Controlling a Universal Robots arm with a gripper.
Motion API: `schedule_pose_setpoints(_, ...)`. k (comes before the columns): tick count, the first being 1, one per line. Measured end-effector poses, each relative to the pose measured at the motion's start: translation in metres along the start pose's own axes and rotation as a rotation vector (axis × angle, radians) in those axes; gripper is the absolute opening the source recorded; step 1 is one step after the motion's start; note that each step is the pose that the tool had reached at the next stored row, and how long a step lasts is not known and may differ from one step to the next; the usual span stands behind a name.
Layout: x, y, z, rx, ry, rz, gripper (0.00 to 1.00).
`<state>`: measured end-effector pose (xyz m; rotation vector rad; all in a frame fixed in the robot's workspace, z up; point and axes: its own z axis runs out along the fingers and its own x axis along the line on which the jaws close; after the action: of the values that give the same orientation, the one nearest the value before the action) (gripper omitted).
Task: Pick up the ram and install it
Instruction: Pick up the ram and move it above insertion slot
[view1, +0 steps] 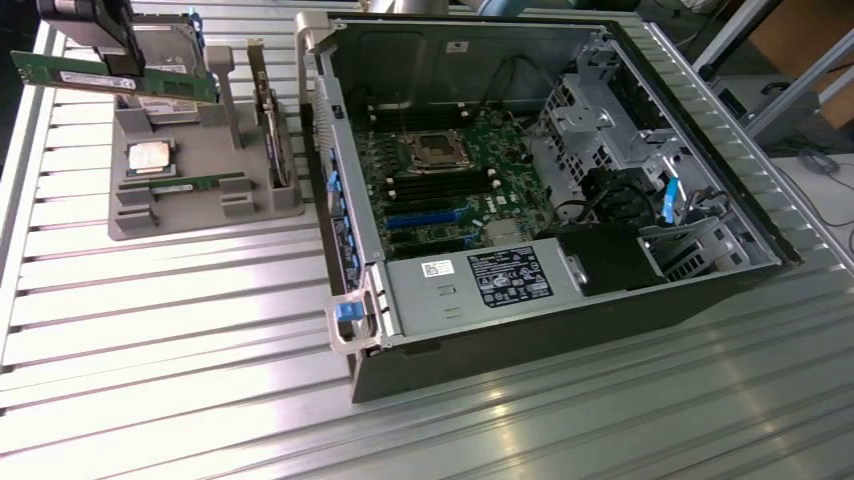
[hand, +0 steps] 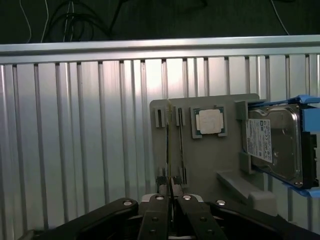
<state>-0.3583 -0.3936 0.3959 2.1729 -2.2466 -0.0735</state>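
The jaws of the gripper (hand: 171, 200) stand narrow, pinched on the ram (view1: 174, 88), which the wrist view shows edge-on as a thin line between the two fingers (hand: 156, 212). In the exterior view the green stick hangs level in that grip, its long side with the white label facing the camera, at the exterior view's far left. It appears raised above the grey holder (view1: 174, 215) rather than seated in it.

On the holder below lie a square silver processor (view1: 147, 158) in its recess and a thin green strip (view1: 187, 182) set in a slot just in front of it. A hard drive (hand: 275, 145) in a blue frame sits at one end of the holder. An upright expansion card (view1: 274, 140) stands along the holder's side nearest the computer.

The open computer case (view1: 694, 160) lies just beside the holder, to the exterior view's right, well apart from the held ram. Inside are the motherboard (view1: 461, 205) with its empty processor socket (view1: 434, 150), a row of black memory slots (view1: 427, 187) and the grey power supply (view1: 441, 295). Everything rests on a ribbed metal tabletop (view1: 160, 360).
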Motion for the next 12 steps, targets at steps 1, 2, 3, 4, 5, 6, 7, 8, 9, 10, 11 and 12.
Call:
schedule_pose_setpoints(1,0.0000,0.0000,-0.0005,-0.0001,0.0006,-0.016,0.13)
schedule_pose_setpoints(2,0.0000,0.0000,-0.0006,-0.0005,0.0012,-0.029,0.13)
schedule_pose_setpoints(3,0.0000,0.0000,-0.0008,-0.0008,0.0015,-0.038,0.13)
schedule_pose_setpoints(4,0.0000,0.0000,-0.0010,-0.0010,0.0020,-0.046,0.13)
schedule_pose_setpoints(5,-0.0001,-0.0001,-0.0014,-0.0012,0.0022,-0.050,0.13)
schedule_pose_setpoints(6,-0.0001,-0.0003,-0.0017,-0.0012,0.0023,-0.052,0.13)
schedule_pose_setpoints(7,-0.0001,-0.0005,-0.0019,-0.0012,0.0023,-0.054,0.13)
schedule_pose_setpoints(8,-0.0001,-0.0013,-0.0024,-0.0014,0.0025,-0.059,0.13)
schedule_pose_setpoints(9,-0.0001,-0.0022,-0.0028,-0.0014,0.0025,-0.064,0.13)
schedule_pose_setpoints(10,-0.0002,-0.0037,-0.0033,-0.0015,0.0023,-0.069,0.13)
schedule_pose_setpoints(11,-0.0003,-0.0059,-0.0036,-0.0021,0.0023,-0.072,0.13)
schedule_pose_setpoints(12,-0.0004,-0.0089,-0.0039,-0.0031,0.0021,-0.075,0.13)
